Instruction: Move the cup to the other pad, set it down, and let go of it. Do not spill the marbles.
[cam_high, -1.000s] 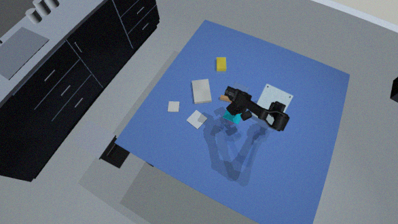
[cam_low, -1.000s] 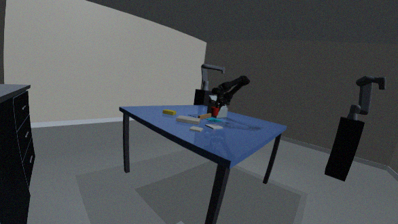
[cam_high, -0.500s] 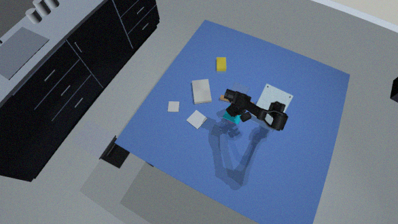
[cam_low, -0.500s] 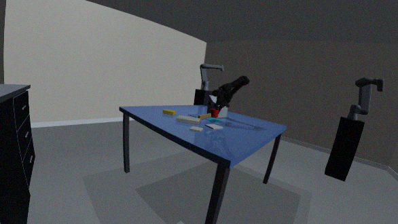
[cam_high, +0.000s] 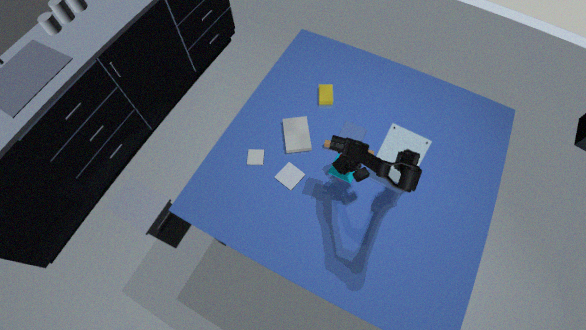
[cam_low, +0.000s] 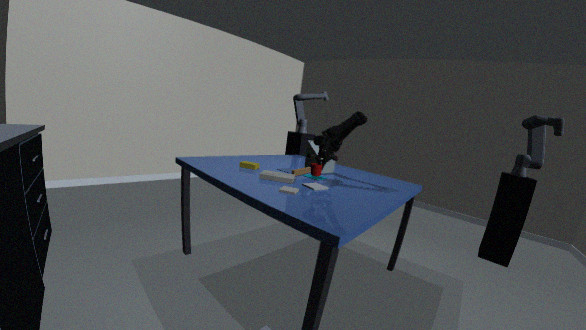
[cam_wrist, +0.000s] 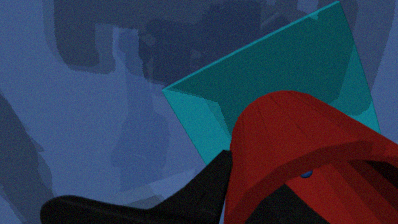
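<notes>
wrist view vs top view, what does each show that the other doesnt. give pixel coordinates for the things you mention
Only the wrist view shows the red cup (cam_low: 316, 169) (cam_wrist: 295, 125) plainly.

Only the top view shows the yellow block (cam_high: 325, 94) and the thick pale block (cam_high: 297, 134).

Both show the teal pad (cam_high: 341, 174) (cam_wrist: 295, 65) and the blue table top (cam_high: 425, 240) (cam_wrist: 85, 125), with shadows falling across it.
</notes>
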